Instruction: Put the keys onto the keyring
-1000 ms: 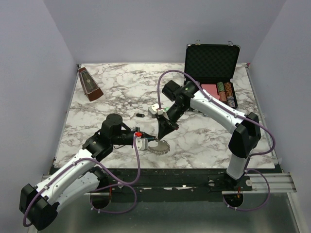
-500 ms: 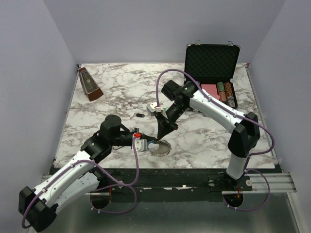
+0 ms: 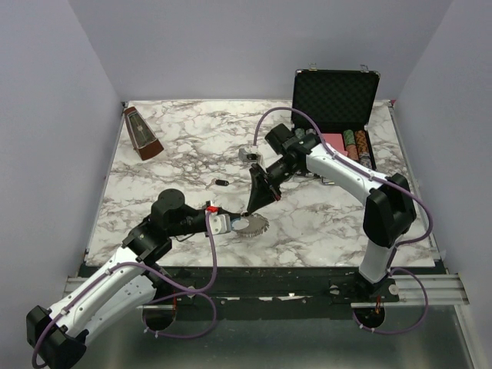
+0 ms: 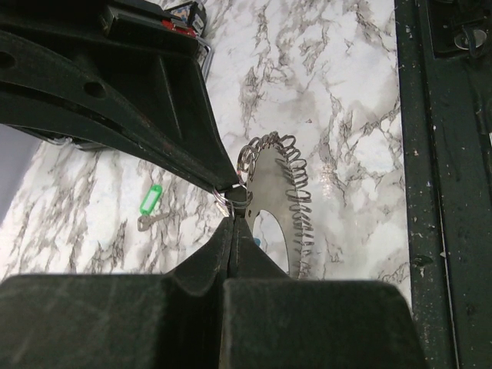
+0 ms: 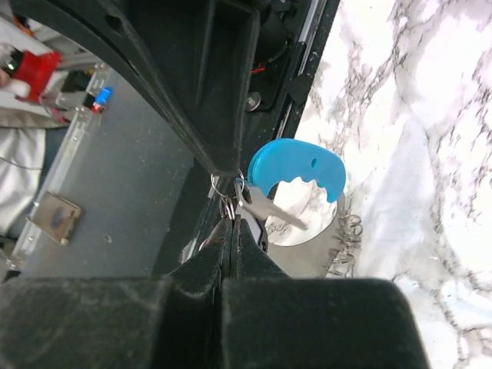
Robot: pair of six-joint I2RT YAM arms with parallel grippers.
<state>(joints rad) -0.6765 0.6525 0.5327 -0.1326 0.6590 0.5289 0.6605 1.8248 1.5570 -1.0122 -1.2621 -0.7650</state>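
Meeting tip to tip low in the middle of the top view, both grippers are closed. The left gripper (image 3: 233, 224) pinches the left rim of the keyring (image 3: 250, 226). The right gripper (image 3: 247, 209) appears to pinch a silver key (image 5: 270, 213) right against that same rim, so it is the nearer one for threading. From the left fingertips the keyring lies to the right, its coiled edge running toward the top of the left wrist view. A green key (image 4: 151, 201) and a black key (image 3: 221, 183) lie apart on the table (image 3: 177, 146), further up and left. The near table edge is close below, and open marble lies above.
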